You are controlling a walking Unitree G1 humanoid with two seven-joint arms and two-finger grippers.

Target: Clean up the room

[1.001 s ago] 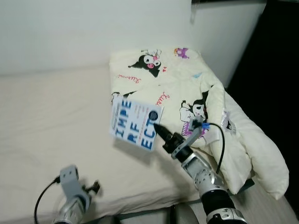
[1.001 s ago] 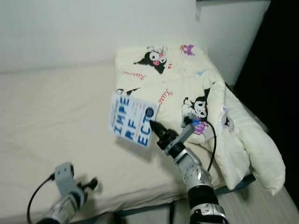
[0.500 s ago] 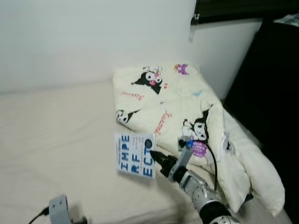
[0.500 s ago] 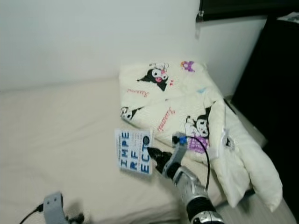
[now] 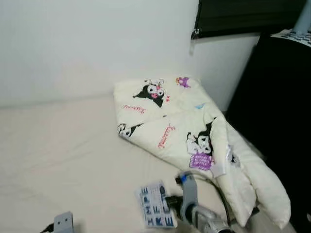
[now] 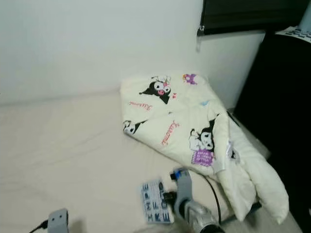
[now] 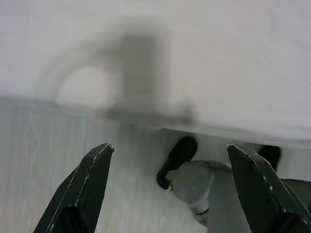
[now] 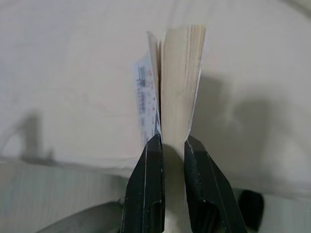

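A paperback book (image 6: 156, 208) with blue block lettering on its cover is held by the right gripper (image 8: 166, 145) just above the near edge of the cream bed (image 5: 63, 145), its fingers (image 8: 148, 184) pinched narrowly on the lower edge of the pages. The book is judged light and fairly stiff when shut, though the thin cover (seen splaying away from the page block in the right wrist view) is likely to flop and slip; a grip nearer the spine, across the whole block, would probably hold better. A folded cream comforter (image 5: 194, 131) printed with cartoon characters lies heaped at the bed's right side, well apart from the book. The left gripper (image 7: 170, 160) hangs low beside the bed with its fingers (image 7: 92, 179) spread wide and empty. No containers can be made out.
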